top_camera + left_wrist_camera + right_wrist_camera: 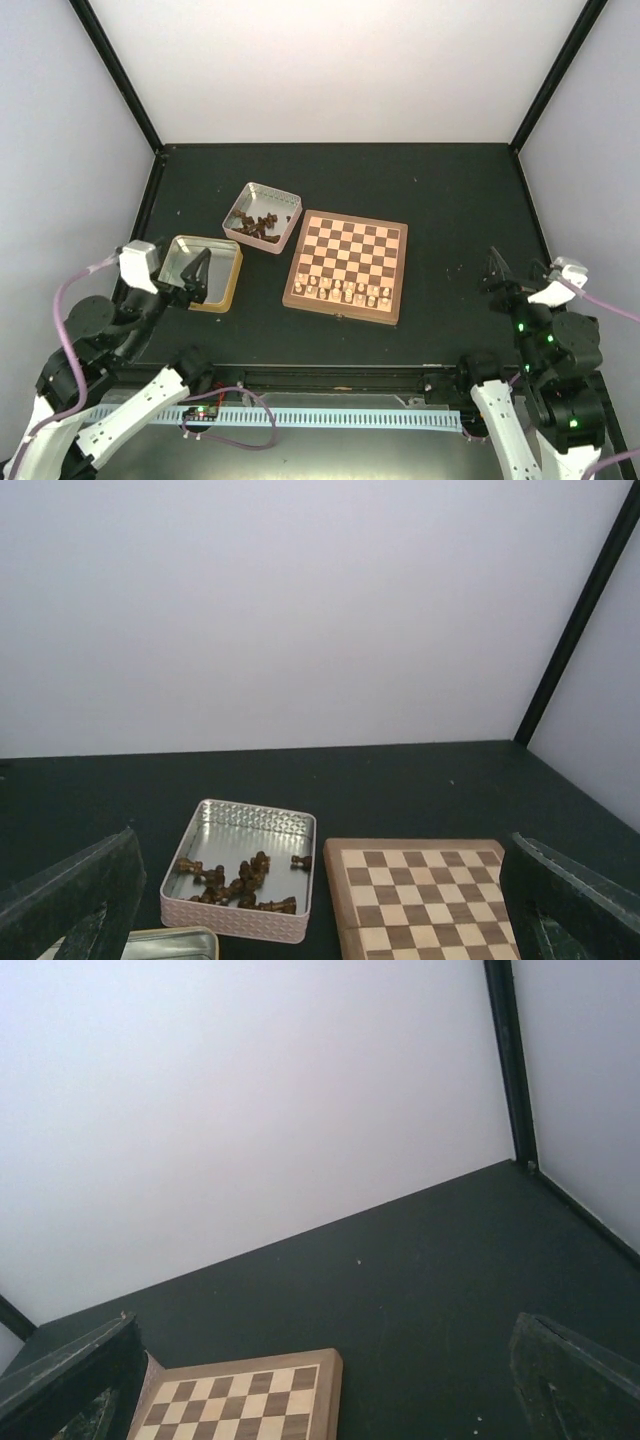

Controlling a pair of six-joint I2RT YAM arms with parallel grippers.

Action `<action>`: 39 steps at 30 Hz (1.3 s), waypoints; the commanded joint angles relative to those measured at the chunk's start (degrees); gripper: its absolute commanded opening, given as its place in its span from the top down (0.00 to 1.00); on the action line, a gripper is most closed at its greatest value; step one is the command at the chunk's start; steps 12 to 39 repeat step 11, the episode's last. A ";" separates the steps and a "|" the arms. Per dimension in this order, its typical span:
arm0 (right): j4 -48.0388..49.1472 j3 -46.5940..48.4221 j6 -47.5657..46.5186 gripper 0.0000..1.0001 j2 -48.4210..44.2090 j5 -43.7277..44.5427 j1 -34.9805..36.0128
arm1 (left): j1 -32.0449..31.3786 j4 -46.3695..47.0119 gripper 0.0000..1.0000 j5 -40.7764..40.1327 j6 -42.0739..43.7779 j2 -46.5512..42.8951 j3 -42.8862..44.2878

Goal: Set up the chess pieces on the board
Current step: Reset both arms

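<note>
Both arms hover, jaws spread wide and empty: left gripper [200, 277] over the gold-sided metal tin [216, 304], right gripper [497, 271] well right of the square wooden chessboard [355, 245]. On its near rows stand pale cream chessmen [345, 291]; dark brown chessmen [258, 225] lie in the silver tin [276, 192] just beside it.

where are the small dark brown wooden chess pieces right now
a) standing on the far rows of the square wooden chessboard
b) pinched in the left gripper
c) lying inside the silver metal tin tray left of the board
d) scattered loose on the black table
c: the top view shows the dark brown wooden chess pieces heaped inside the silver metal tin tray beside the wooden chessboard, whose far rows are bare.
</note>
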 commanded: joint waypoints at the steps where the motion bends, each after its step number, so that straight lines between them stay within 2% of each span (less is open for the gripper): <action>1: -4.62 1.07 -1.23 0.00 -3.29 3.24 -0.33 | 0.23 -5.81 0.01 -3.00 -0.24 -2.33 3.95; 5: -5.16 1.01 -0.86 0.00 -4.91 3.31 -0.23 | 0.23 -7.77 0.01 -3.45 0.28 -3.06 5.45; 39: -4.78 0.33 -0.30 0.00 -4.48 2.31 -0.30 | 0.23 -6.53 0.01 -2.47 1.10 -2.79 3.76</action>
